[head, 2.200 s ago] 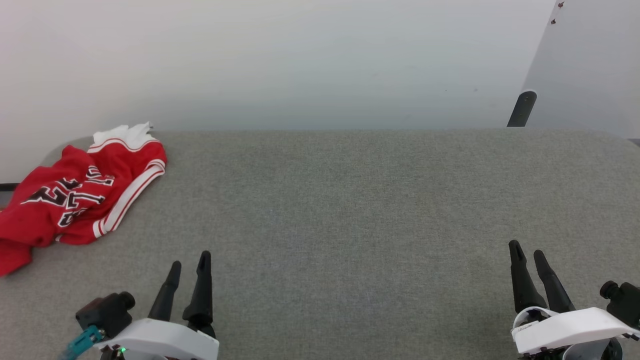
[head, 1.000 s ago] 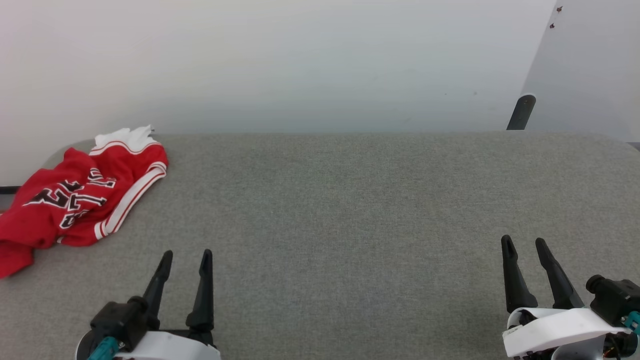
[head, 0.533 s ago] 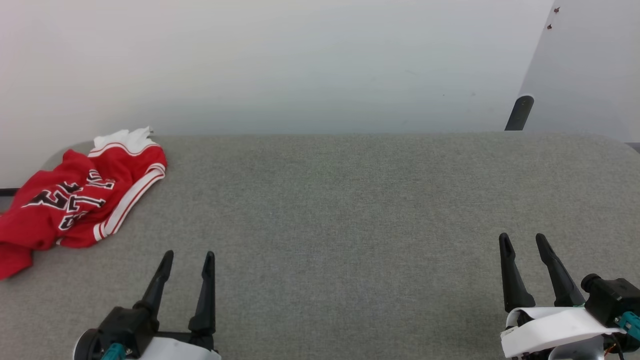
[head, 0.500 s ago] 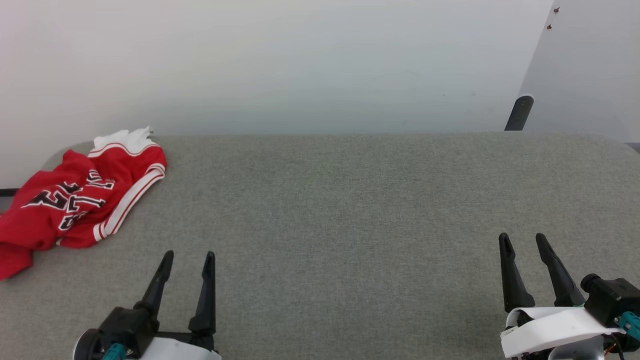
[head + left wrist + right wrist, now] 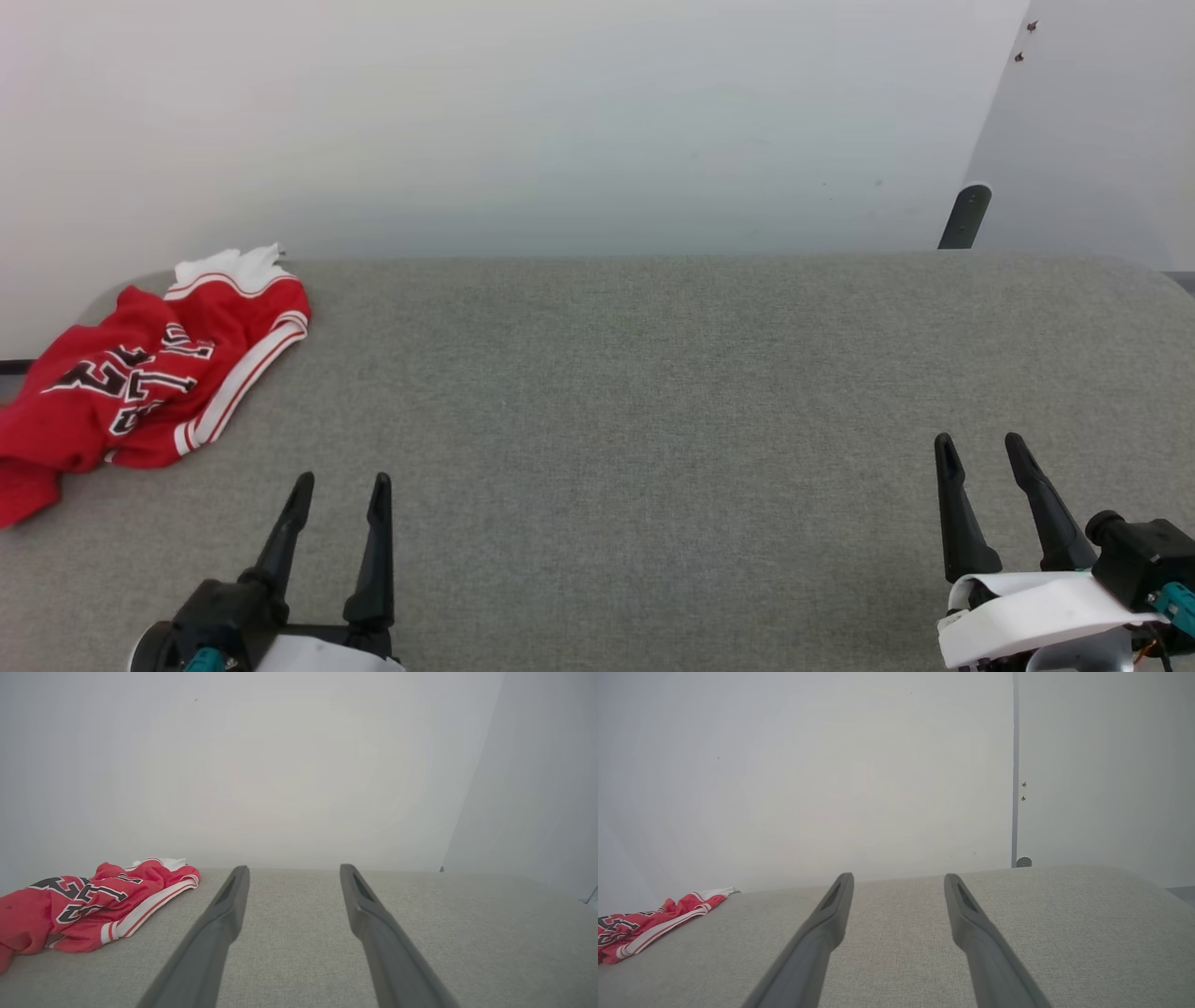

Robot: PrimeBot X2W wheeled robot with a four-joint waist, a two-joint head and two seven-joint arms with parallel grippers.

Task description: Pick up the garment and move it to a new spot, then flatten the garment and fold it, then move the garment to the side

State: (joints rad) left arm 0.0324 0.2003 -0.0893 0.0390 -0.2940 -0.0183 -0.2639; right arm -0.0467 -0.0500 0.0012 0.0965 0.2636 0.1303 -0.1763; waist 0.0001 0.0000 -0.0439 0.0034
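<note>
A plain pale wall (image 5: 523,121) backs the grey, cloth-covered worktop (image 5: 653,401). The garment (image 5: 140,373) lies crumpled at the worktop's far left corner, well apart from both arms. It looks light, soft and limp, and would likely sag and bunch when lifted. The striped trim (image 5: 245,371) on its near edge seems the firmest place to pinch. The left tool (image 5: 342,481) and right tool (image 5: 978,441) hover up front, spread wide and holding nothing.

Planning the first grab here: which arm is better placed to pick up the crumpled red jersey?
Left, probably. The jersey lies crumpled at the far left of the grey table, just ahead and left of the open left gripper. The open right gripper sits far off at the opposite side.
</note>
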